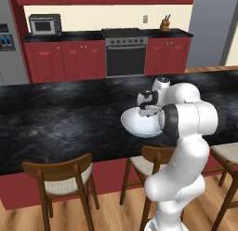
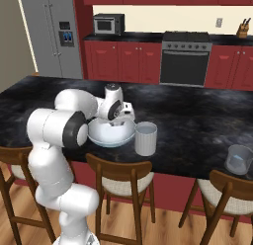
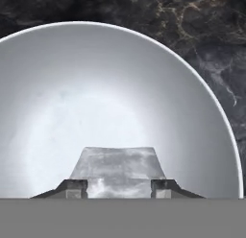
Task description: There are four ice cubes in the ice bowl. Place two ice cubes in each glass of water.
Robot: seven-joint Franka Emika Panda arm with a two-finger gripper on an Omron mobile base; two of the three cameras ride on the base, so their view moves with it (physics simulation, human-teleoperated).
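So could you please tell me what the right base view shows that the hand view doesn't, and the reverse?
The right base view alone shows the two glasses of water, one just beside the ice bowl, the other far off near the counter's edge. The hand view alone shows an ice cube between the fingers. Both show the ice bowl and the dark counter.

Flat, even rendered light in both base views, no clear source. The black marble surface (image 1: 60,118) has only faint sheen and soft, weak shadows. All views are low-res and slightly soft, with no edge distortion. Hand view: the ice bowl (image 3: 57,88) interior has a broad diffuse highlight at centre, greying toward the rim. The cube between the tool (image 3: 118,189) fingertips looks sharp.
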